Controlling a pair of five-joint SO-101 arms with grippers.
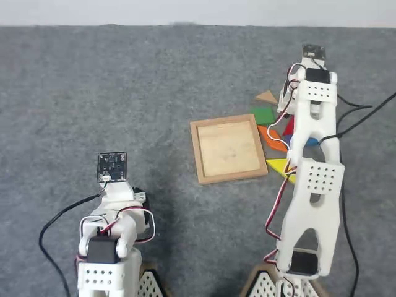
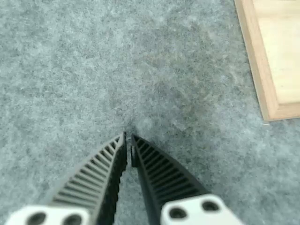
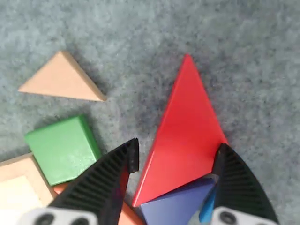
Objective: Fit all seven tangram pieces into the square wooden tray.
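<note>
My right pincer (image 3: 177, 157) hangs released astride the red triangle (image 3: 187, 117), at three o'clock of the empty tray (image 1: 199, 154), where I judge its slanted edges could squirt free or drag the touching purple piece (image 3: 176, 206); my left pincer (image 2: 128, 140) sits clenched, holding nothing.

Left arm (image 1: 111, 238): folded back at near left.
Left gripper (image 2: 127, 138): fingers (image 2: 101, 173) pressed together, aimed downward.
Right arm (image 1: 315, 185): stretched far along the right.
Right gripper (image 3: 177, 157): fingers spread wide, pointing downward.
</note>
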